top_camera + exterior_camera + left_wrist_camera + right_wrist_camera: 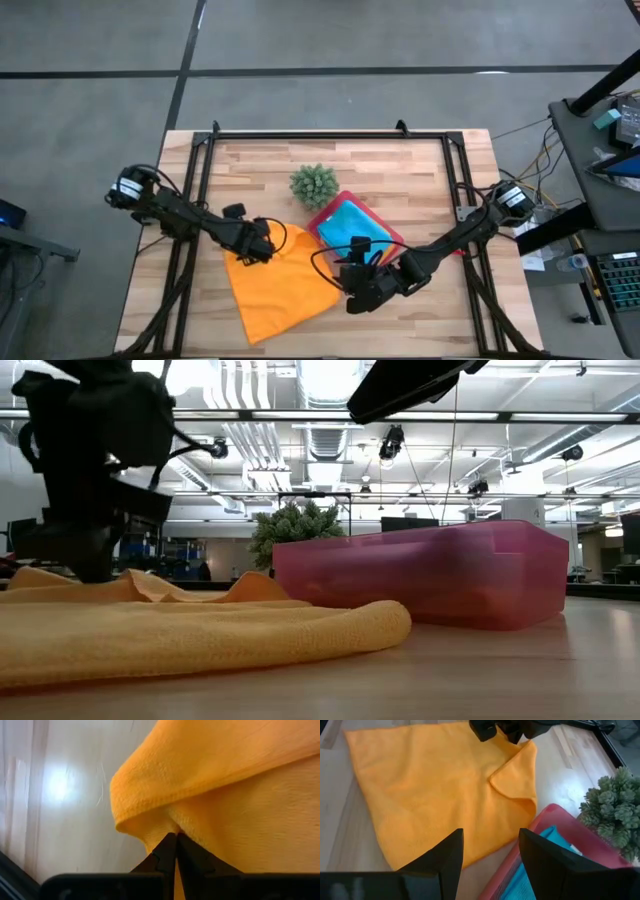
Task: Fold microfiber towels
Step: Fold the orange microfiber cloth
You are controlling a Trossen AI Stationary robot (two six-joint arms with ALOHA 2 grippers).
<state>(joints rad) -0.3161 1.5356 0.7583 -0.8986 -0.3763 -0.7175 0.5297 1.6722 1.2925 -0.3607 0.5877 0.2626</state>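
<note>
Wooden slatted tabletop [420, 170] with a black frame; we see an office ceiling with strip lights behind it in the low view. Landmark for us: the soft fuzzy orange microfiber towel [275, 285], lying mostly flat on the table's front half. Left gripper [262, 250] sits at the towel's far edge, fingers clenched on a raised fold of it; left wrist view shows the tips pinching orange cloth. Right gripper [362, 296] is just beside the towel's right edge, jaws released and empty, fingers [446, 862] spread above the cloth. Rigid pink rectangular tray [385, 232] lies just right of the towel, holding a light blue towel [345, 225]. Small spiky green plant [314, 184] stands beyond the towel, near the tray.
</note>
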